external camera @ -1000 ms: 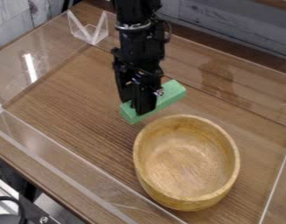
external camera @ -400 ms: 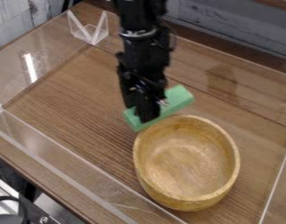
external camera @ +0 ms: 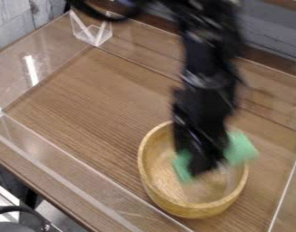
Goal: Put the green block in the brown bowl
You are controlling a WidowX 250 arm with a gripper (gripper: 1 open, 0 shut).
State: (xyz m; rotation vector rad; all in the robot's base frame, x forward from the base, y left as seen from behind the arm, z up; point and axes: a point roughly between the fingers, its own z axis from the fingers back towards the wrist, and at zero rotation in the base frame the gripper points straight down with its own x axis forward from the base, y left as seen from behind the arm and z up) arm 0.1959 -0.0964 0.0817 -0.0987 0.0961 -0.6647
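One green block (external camera: 219,160), one brown bowl (external camera: 154,167) and one robot arm (external camera: 211,68) matter here. The bowl sits on the wooden counter (external camera: 83,113), in the lower middle of the frame and a little right of centre. The dark, blurred hand (external camera: 201,145) is over the bowl's upper part, with the block at its lower end.

The relation that the coming move turns on is block to bowl. The block shows in front of the bowl's open mouth, towards its upper right side, and its right end reaches to about the rim or just past it. Its long axis runs aslant, from lower left to upper right in the frame. How high it is above the bowl's floor, I cannot tell from this one view. The block lies right at the hand, with no gap to be seen between them; the only arm in view is the one that has it.

The hand appears clamped on the block, its fingers on either side, though the blur hides the exact contact. I judge this to be the last part of the carry. What is wanted next is a small shift toward the lower left, so that the upper right end comes well within the rim, then a lowering and a release. Let go too soon, that end could catch the rim and tip the block outward.
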